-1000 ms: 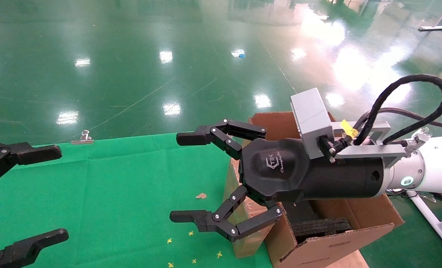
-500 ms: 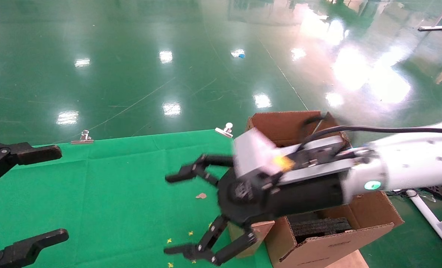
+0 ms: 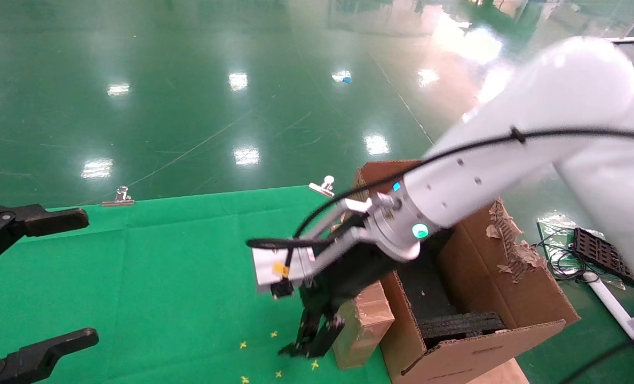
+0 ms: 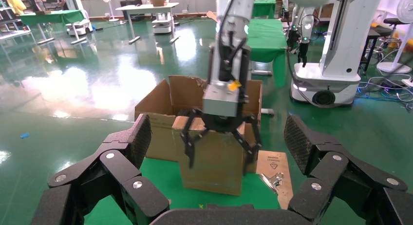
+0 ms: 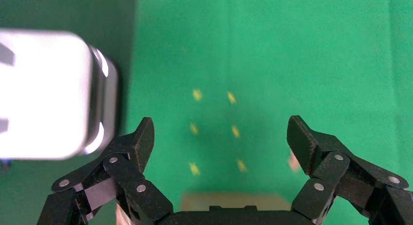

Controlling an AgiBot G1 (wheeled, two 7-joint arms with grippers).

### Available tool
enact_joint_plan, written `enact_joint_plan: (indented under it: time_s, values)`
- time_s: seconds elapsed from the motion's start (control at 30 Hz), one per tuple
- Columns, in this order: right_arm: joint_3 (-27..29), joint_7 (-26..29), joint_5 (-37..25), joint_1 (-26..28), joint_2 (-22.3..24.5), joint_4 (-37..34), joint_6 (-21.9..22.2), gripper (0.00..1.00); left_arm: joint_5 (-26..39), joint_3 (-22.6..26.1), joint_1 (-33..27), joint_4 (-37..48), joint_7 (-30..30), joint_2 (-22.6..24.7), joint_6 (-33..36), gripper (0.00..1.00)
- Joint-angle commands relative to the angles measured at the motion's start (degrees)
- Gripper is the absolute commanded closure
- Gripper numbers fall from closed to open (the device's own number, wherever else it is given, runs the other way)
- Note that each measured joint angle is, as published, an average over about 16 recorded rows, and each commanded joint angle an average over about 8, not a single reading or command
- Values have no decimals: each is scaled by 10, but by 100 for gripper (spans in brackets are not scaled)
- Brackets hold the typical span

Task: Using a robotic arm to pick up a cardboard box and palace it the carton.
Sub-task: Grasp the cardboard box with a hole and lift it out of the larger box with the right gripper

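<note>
Over the green cloth's edge, the right gripper (image 3: 314,341) points down, fingers spread wide just left of the cardboard box (image 3: 364,325), standing at nine o'clock of the carton (image 3: 504,298); I'd centre lower before squeezing. Left gripper (image 3: 34,277) waits, splayed, at nine o'clock

Green-clothed table (image 3: 162,266) bearing cardboard box (image 3: 365,325), yellow specks (image 3: 242,345).

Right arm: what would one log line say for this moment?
right hand: open, left of box | box: upright on cloth beside carton, not gripped | left hand: open, parked
</note>
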Motion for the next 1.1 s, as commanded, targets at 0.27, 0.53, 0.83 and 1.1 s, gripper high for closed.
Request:
enact_joint_plan:
  time_s: [0.27,0.53,0.83,1.1]
  values:
    - [-174,65,-11,180,-8,1,-2,0,0,0,0,0,0,0,0,0]
    - [-292,84,-6,259,-2,1,8,0,-1,1,0,0,0,0,0,0]
    - [-359,101,2,267,-15,2,24,0,-1,1,0,0,1,0,-1,0]
    - [-387,117,-4,264,-31,2,36,0,-1,1,0,0,1,-1,-1,0]
